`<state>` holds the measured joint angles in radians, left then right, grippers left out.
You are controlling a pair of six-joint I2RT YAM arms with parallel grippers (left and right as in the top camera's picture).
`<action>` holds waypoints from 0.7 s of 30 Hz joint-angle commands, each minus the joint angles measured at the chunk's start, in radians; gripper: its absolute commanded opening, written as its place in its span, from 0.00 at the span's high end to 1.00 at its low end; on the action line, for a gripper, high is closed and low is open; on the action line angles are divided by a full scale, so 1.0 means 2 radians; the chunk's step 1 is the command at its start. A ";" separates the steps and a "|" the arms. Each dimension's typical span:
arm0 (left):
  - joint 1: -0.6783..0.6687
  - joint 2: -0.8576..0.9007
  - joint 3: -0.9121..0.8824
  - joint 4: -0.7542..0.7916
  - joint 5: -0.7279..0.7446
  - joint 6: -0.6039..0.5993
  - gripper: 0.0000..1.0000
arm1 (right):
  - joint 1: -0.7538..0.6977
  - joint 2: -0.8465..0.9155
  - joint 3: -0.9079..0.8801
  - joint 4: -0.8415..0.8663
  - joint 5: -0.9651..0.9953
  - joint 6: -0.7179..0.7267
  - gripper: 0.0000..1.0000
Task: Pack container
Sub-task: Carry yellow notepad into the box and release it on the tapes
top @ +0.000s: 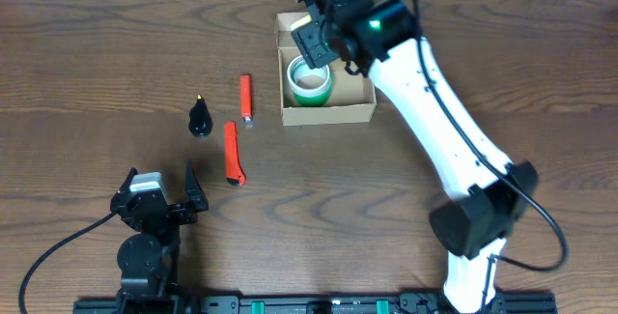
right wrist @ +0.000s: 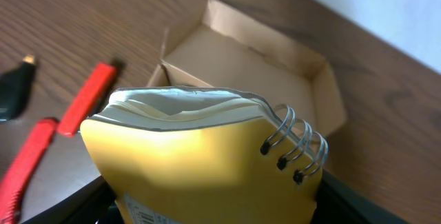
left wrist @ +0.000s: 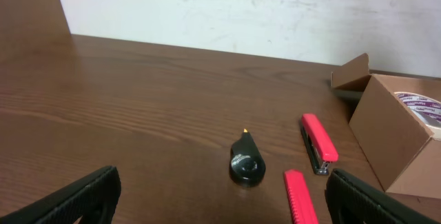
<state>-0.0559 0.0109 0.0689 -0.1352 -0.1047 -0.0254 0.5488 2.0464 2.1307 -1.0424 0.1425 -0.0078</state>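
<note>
The brown cardboard container (top: 328, 112) stands open at the table's back centre, its flap lid (top: 286, 26) folded back. A green-and-white tape roll (top: 311, 85) lies inside. My right gripper (top: 317, 45) hovers over the container, shut on a yellow spiral notebook (right wrist: 200, 162) that fills the right wrist view, with the box's open flap (right wrist: 262, 65) behind it. My left gripper (top: 159, 193) is open and empty near the front left. The left wrist view shows its fingers (left wrist: 224, 200) wide apart, and the container (left wrist: 400, 134) at the right.
A black marker-like piece (top: 200, 118) (left wrist: 247, 165), a red stapler (top: 246, 99) (left wrist: 318, 141) and a red utility knife (top: 233, 153) (left wrist: 300, 196) lie left of the container. The right arm (top: 435, 121) spans the table's right side.
</note>
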 commanded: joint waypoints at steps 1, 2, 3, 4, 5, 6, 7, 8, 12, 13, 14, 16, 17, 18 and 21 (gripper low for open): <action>-0.001 -0.003 -0.009 -0.019 -0.005 0.000 0.04 | 0.000 0.044 0.007 0.006 0.013 0.007 0.69; -0.001 -0.003 -0.009 -0.019 -0.005 0.000 0.05 | 0.000 0.052 0.007 0.008 0.013 0.007 0.69; -0.001 -0.003 -0.009 -0.019 -0.005 0.000 0.04 | 0.000 0.063 0.007 0.011 0.013 0.007 0.69; -0.001 -0.003 -0.009 -0.019 -0.005 0.000 0.05 | 0.000 0.072 0.007 0.015 0.013 0.007 0.69; -0.001 -0.003 -0.009 -0.019 -0.005 0.000 0.04 | 0.000 0.080 0.007 0.017 0.013 0.007 0.68; -0.001 -0.003 -0.009 -0.018 -0.005 0.000 0.04 | 0.000 0.086 0.007 0.019 0.012 0.008 0.68; -0.001 -0.003 -0.009 -0.019 -0.005 0.000 0.04 | 0.000 0.093 0.007 0.020 0.011 0.008 0.68; -0.001 -0.003 -0.009 -0.019 -0.005 0.000 0.05 | 0.001 0.100 0.007 0.020 0.008 0.008 0.68; -0.001 -0.003 -0.009 -0.018 -0.005 0.000 0.05 | 0.001 0.122 0.007 0.021 0.003 0.008 0.67; -0.001 -0.003 -0.009 -0.018 -0.005 0.000 0.05 | 0.001 0.126 0.007 0.020 0.003 0.010 0.67; -0.001 -0.003 -0.009 -0.018 -0.005 0.000 0.05 | 0.001 0.130 0.007 0.019 0.003 0.011 0.67; -0.001 -0.003 -0.009 -0.019 -0.005 0.000 0.04 | 0.001 0.134 0.007 0.017 -0.006 0.011 0.67; -0.001 -0.003 -0.009 -0.019 -0.005 0.000 0.04 | 0.001 0.135 0.007 0.015 -0.015 0.011 0.67; -0.001 -0.003 -0.009 -0.018 -0.005 0.000 0.05 | 0.001 0.135 0.007 0.014 -0.022 0.011 0.67; -0.001 -0.003 -0.009 -0.019 -0.005 0.000 0.04 | 0.003 0.135 0.007 0.010 -0.027 0.011 0.67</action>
<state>-0.0559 0.0109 0.0689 -0.1352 -0.1047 -0.0254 0.5484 2.3062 2.1311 -1.0157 0.1257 -0.0071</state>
